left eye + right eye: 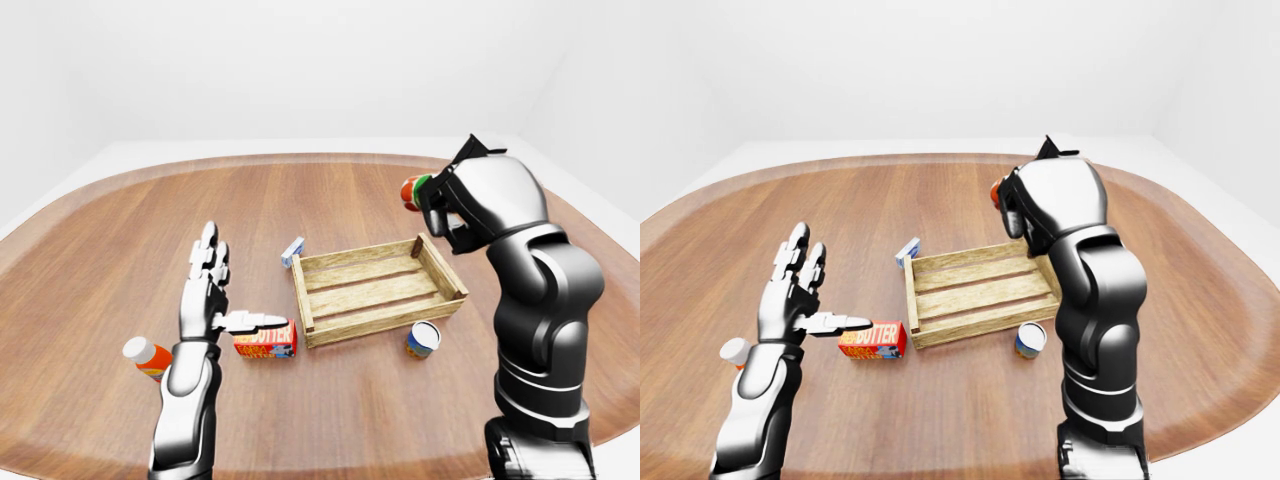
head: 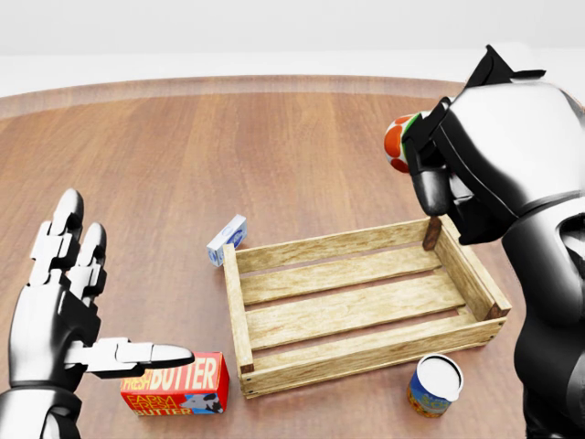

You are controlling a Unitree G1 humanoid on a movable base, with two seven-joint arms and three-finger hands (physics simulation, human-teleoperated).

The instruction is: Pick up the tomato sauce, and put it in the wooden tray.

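Above tray's [image 2: 366, 311] far right corner | my right hand [image 2: 439, 169] clamped on sauce [image 2: 396, 144], held aloft | my left hand [image 2: 64, 302] spread, fingers apart, over surface [image 2: 228, 155] near butter [image 2: 178, 386]

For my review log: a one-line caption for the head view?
Right hand holds the red tomato sauce can above the slatted wooden tray; left hand open.
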